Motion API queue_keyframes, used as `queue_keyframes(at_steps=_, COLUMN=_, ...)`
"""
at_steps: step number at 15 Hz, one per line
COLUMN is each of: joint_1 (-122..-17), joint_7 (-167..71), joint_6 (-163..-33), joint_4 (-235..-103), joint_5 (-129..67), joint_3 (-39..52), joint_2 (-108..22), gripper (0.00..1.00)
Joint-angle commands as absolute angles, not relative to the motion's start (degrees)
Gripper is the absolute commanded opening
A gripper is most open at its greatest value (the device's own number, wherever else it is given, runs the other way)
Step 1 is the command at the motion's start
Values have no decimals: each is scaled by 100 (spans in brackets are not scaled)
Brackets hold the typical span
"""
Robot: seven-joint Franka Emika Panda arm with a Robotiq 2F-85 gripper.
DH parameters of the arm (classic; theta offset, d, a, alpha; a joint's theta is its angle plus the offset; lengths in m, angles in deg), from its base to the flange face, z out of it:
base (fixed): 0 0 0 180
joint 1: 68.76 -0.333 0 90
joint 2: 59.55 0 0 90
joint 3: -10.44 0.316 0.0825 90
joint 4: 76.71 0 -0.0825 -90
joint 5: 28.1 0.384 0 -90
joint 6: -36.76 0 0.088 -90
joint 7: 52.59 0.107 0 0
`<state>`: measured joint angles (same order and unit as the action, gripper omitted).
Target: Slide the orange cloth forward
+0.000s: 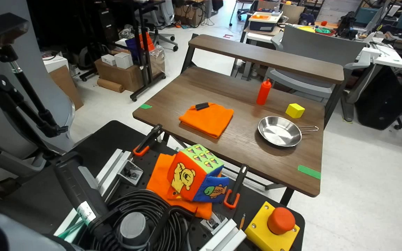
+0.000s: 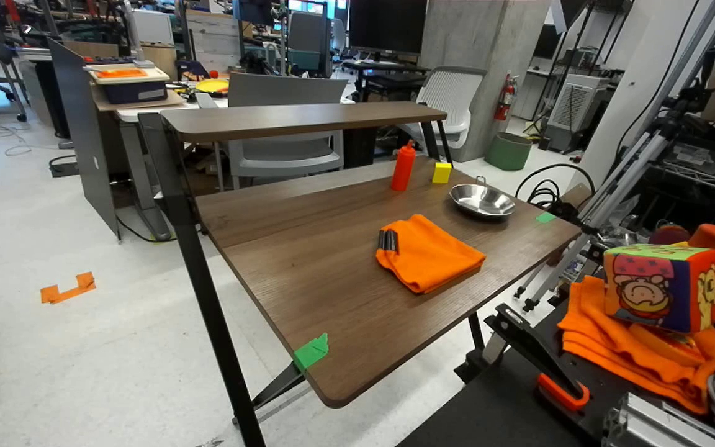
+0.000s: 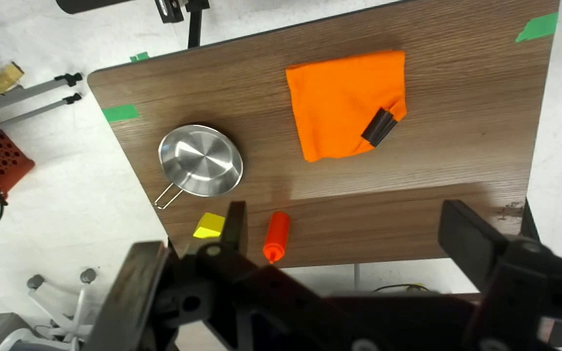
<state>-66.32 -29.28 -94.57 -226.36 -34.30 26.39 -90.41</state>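
Note:
The orange cloth (image 3: 342, 100) lies folded flat on the brown table (image 3: 466, 146). It also shows in both exterior views (image 1: 208, 120) (image 2: 429, 254). A dark strip (image 3: 379, 126), perhaps a clip or tag, sits on one corner of the cloth. My gripper (image 3: 343, 219) shows only in the wrist view. Its two fingers are wide apart with nothing between them. It is above the table and apart from the cloth. The exterior views do not show the gripper.
A metal pan (image 1: 280, 132), a yellow block (image 1: 295, 111) and an upright red-orange bottle (image 1: 263, 92) stand on the table. A raised shelf (image 2: 308, 118) runs along one long edge. A black cart (image 2: 475, 403) with a printed cube (image 2: 661, 288) stands by the opposite edge.

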Motion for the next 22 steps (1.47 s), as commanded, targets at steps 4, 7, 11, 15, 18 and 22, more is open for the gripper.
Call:
queue_keyframes(at_steps=4, joint_1=-6718, joint_7=-4011, joint_6=-10811, joint_4=-22216, joint_5=-3575, joint_3=2020, joint_2=-6938, gripper=100)
queue_keyframes(at_steps=7, joint_1=-6755, joint_7=-4235, joint_6=-11152, joint_4=-21965, joint_5=-3667, joint_3=1904, joint_2=-6029, gripper=100)
queue_keyframes(at_steps=11, joint_1=-6917, joint_7=-4175, joint_6=-11059, joint_4=-21318, joint_5=-3915, joint_3=1732, joint_2=-4769, gripper=100)
queue_keyframes(at_steps=15, joint_1=-7203, joint_7=-4306, joint_6=-10845, joint_4=-20572, joint_5=-3902, joint_3=1517, joint_2=-3647, gripper=100)
queue_keyframes(at_steps=18, joint_1=-7425, joint_7=-4369, joint_6=-10715, joint_4=-20055, joint_5=-3896, joint_3=1348, joint_2=-2961, gripper=100)
queue_keyframes(at_steps=22, joint_1=-7698, joint_7=-4409, joint_6=-10497, joint_4=-19468, joint_5=-3950, joint_3=1126, joint_2=-2219, gripper=100)
